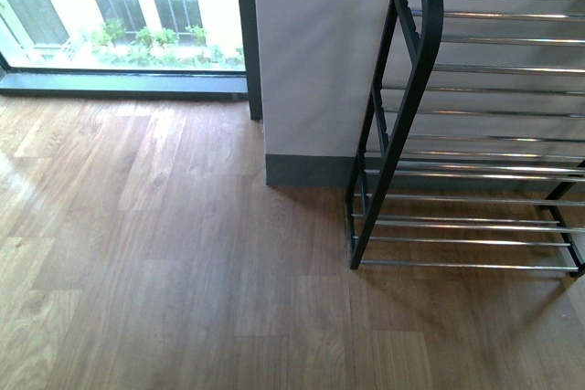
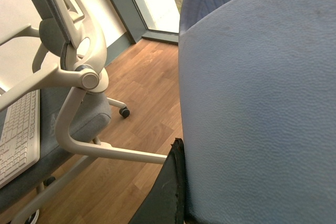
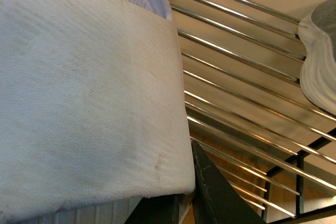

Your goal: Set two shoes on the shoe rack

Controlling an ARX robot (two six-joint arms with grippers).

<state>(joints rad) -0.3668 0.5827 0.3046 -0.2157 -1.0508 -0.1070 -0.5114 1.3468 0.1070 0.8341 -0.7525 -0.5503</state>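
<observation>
Neither arm nor shoe shows in the front view, where the shoe rack (image 1: pixel 399 111) stands at the right against a white wall, its chrome bars bare. In the left wrist view my left gripper (image 2: pixel 185 182) is shut on a smooth pale blue sneaker (image 2: pixel 257 108); one black finger (image 2: pixel 170 192) presses its side. In the right wrist view my right gripper (image 3: pixel 181 203) is shut on the other sneaker (image 3: pixel 89 98), whose white surface fills the picture close to the shoe rack (image 3: pixel 236 56). A grey shoe with a white sole (image 3: pixel 320 61) shows past the bars.
A white-framed office chair (image 2: pixel 73 87) with castors and a white keyboard (image 2: pixel 21 135) lie beside the left arm. A wood floor (image 1: pixel 164 262) stretches left of the rack to a floor-length window (image 1: pixel 119 15). A dark skirting runs under the wall (image 1: pixel 311 43).
</observation>
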